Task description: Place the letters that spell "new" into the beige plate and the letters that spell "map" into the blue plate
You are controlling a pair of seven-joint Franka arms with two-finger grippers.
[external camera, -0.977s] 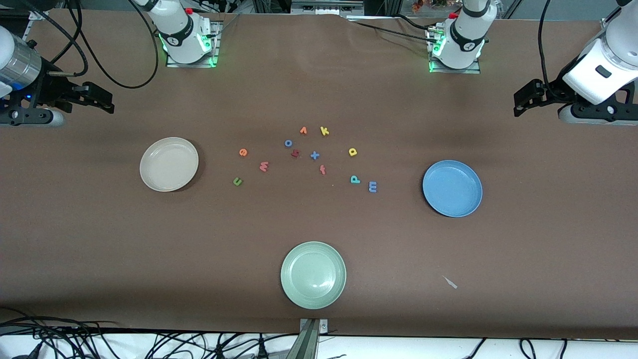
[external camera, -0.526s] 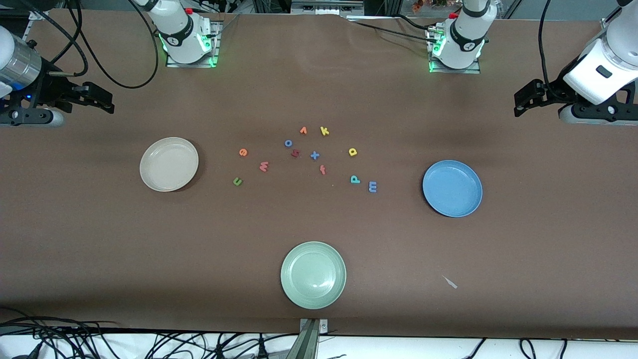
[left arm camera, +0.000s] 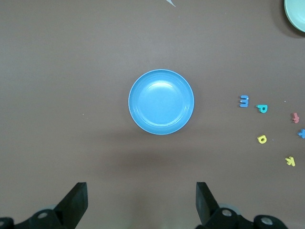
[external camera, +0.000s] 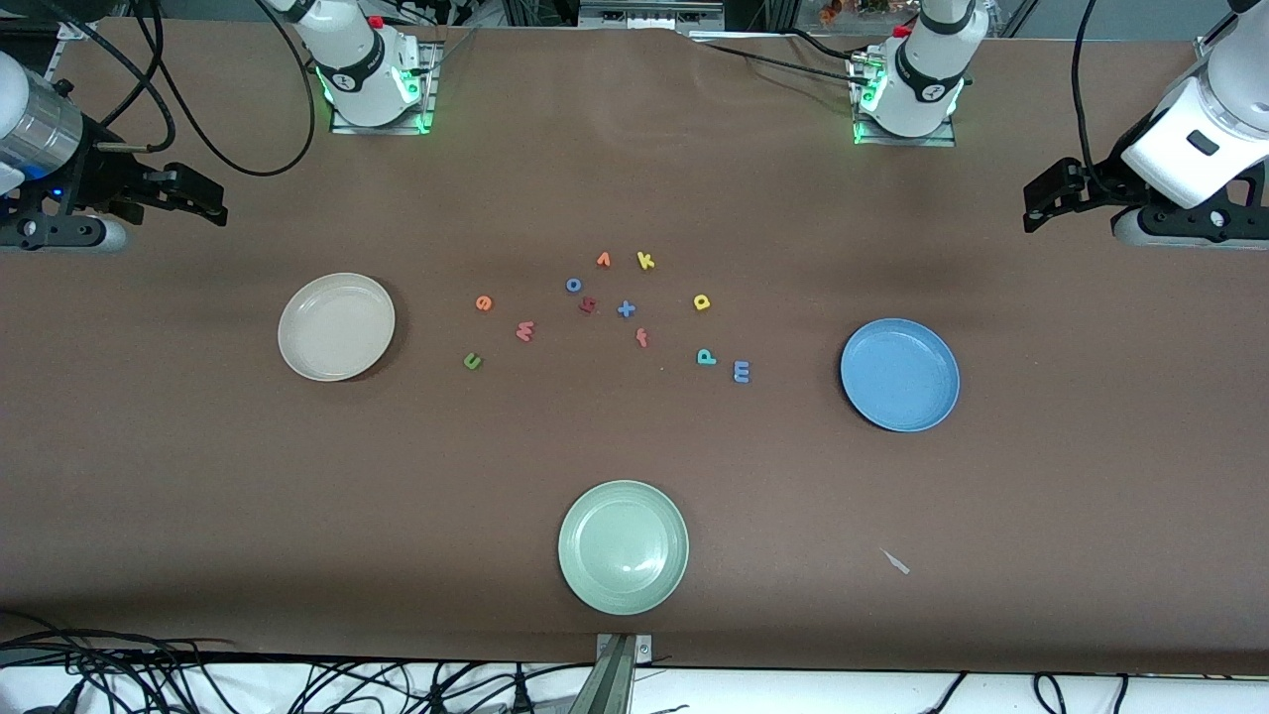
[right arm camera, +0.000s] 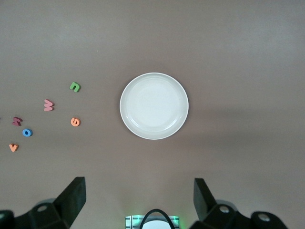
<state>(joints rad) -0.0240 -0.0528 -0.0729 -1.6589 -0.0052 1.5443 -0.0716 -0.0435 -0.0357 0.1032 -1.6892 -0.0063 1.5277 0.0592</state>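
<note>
The beige plate (external camera: 336, 326) lies toward the right arm's end, the blue plate (external camera: 900, 374) toward the left arm's end. Between them lie the green n (external camera: 473, 361), orange e (external camera: 484, 303) and salmon w (external camera: 524, 330) near the beige plate. The periwinkle m (external camera: 741, 371), teal p (external camera: 706, 356) and yellow a (external camera: 702, 301) lie near the blue plate. My left gripper (external camera: 1033, 206) hovers open and empty high above the table's end by the blue plate (left arm camera: 161, 101). My right gripper (external camera: 213, 198) hangs open and empty at the other end, by the beige plate (right arm camera: 154, 106).
A pale green plate (external camera: 623, 546) sits near the front edge. Other letters lie mid-table: orange v (external camera: 603, 260), yellow y (external camera: 645, 261), blue o (external camera: 573, 285), dark red x (external camera: 587, 305), a blue cross (external camera: 626, 308), a red f (external camera: 642, 338). A small scrap (external camera: 895, 561) lies nearer the camera than the blue plate.
</note>
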